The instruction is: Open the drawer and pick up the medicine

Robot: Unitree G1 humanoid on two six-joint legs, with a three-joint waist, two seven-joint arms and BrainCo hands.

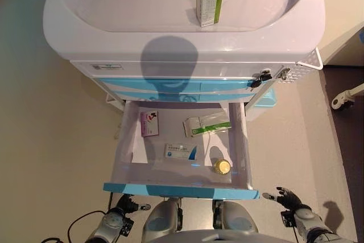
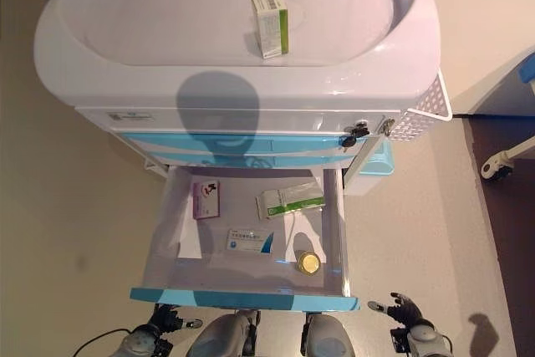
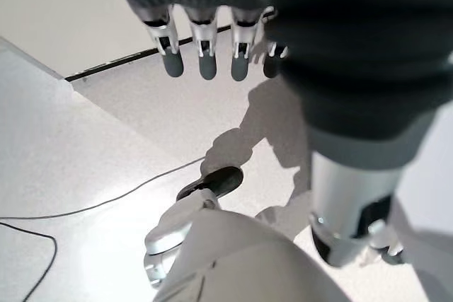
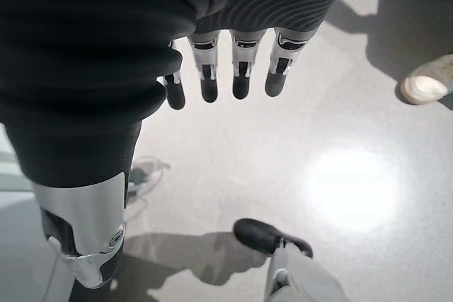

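Note:
The cart's blue-fronted drawer (image 1: 181, 189) stands pulled out. Inside lie a purple-and-white medicine box (image 1: 149, 123), a white-green sachet pack (image 1: 206, 125), a white-blue box (image 1: 177, 151) and a small yellow-capped bottle (image 1: 222, 167). A green-and-white medicine box (image 1: 209, 4) stands upright on the cart's white top (image 1: 114, 9). My left hand (image 1: 126, 204) hangs low below the drawer's left front corner, fingers relaxed and empty. My right hand (image 1: 290, 198) hangs low to the right of the drawer, fingers relaxed and empty.
Two shut blue drawers (image 1: 170, 86) sit above the open one. A white wire basket (image 1: 310, 60) hangs on the cart's right side. A wheeled base (image 1: 346, 96) stands at the far right. A person's shoe (image 4: 427, 78) shows on the floor in the right wrist view.

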